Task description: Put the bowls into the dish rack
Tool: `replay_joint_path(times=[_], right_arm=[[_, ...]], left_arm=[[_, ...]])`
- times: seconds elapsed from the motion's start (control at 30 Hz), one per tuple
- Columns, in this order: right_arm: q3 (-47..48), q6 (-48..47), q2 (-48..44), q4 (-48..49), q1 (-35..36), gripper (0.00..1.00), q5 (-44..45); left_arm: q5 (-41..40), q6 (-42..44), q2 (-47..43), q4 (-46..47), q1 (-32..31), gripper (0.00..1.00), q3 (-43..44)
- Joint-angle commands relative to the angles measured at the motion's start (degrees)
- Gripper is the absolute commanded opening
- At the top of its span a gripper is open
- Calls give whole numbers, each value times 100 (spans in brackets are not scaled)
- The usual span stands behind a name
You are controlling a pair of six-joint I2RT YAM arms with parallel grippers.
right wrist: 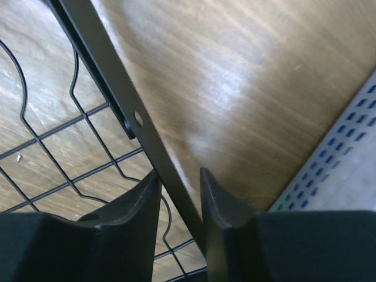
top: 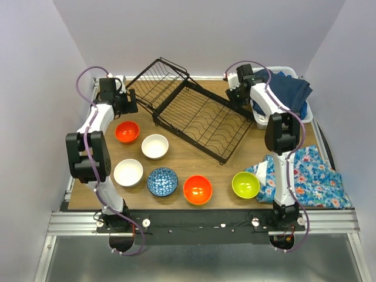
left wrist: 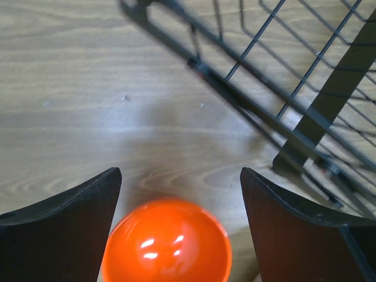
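The left gripper (left wrist: 176, 176) hangs wide open over the desk (left wrist: 88, 88) and holds nothing. An orange bowl (left wrist: 167, 241) lies just under its fingers, and the rack (left wrist: 235, 97) is ahead to its right. The right gripper (right wrist: 179, 173) is pinched nearly closed on the rack's rim bar.

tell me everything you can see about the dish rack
The dish rack is a long black wire rack with nothing loaded in it. It lies diagonally on the wooden table. It has a flat section of wavy slotted wires and a taller basket end toward the far left. The right end effector is closed on the frame bar along its far right edge.
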Motion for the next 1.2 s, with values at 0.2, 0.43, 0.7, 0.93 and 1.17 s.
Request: replay_joint_path(times=[0.2, 0.43, 0.7, 0.93, 1.17], right_arm=[[-1081, 298, -766, -305, -12, 34, -20], [-1511, 307, -1056, -331, 120, 31, -81], [-2021, 385, -1425, -393, 559, 36, -204], [-2127, 473, -1575, -489, 902, 38, -178], [-2573, 930, -1864, -481, 1007, 19, -2]], left_arm=[[175, 13, 753, -118, -484, 91, 863], [175, -4, 1237, -215, -782, 91, 1505], [167, -4, 1360, -215, -923, 91, 1830], [70, 48, 1659, -286, -1064, 91, 2270], [140, 66, 1940, -400, -1266, 91, 2771]])
